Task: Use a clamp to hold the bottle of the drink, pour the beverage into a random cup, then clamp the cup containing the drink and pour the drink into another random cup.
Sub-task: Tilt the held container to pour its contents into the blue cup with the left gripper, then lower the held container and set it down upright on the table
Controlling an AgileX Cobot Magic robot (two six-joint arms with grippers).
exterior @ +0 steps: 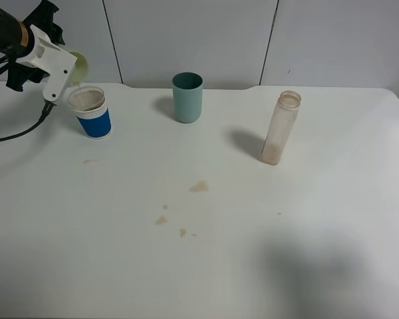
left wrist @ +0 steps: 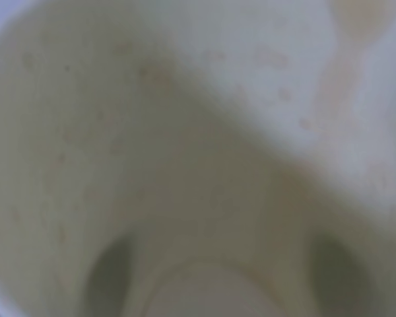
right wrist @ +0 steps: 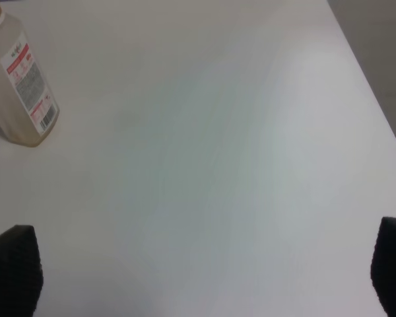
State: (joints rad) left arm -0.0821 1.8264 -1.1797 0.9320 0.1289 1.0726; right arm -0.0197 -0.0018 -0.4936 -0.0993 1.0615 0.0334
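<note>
1. Fingers of left gripper (exterior: 65, 74): shut hard on plain pale yellow-green tapered plastic tumbler (exterior: 79, 68), held tipped far over, mouth down toward short white paper cup with wide blue sleeve band (exterior: 90, 113); lip just above that cup's rim. Left wrist view filled by blurred tumbler wall (left wrist: 119, 165), streaked brown.
2. Fingers of right gripper (right wrist: 198, 274): spread wide, nothing between them, dark tips at frame corners over bare white table (right wrist: 218, 145).
3. Tumbler, handling: judged light, thin-walled, slightly springy, smooth and wet, so prone to slip or twist; best taken mid-body, squarely across the taper.
4. Blue-sleeved cup: standing upright near table's rear left, thin brown tea-coloured liquid (exterior: 86, 100) inside; soft paper, easily crushed, easily tipped by a nudge at the rim.
5. Tall clear plastic bottle with pink-and-white label (exterior: 280, 128): upright, uncapped, well apart at right, pale brown along most of its height; judged light and tippy.
6. Darker teal cup (exterior: 187, 97): upright at rear centre, untouched.
7. Brown spill spots (exterior: 199, 187): on table, mid-front.
</note>
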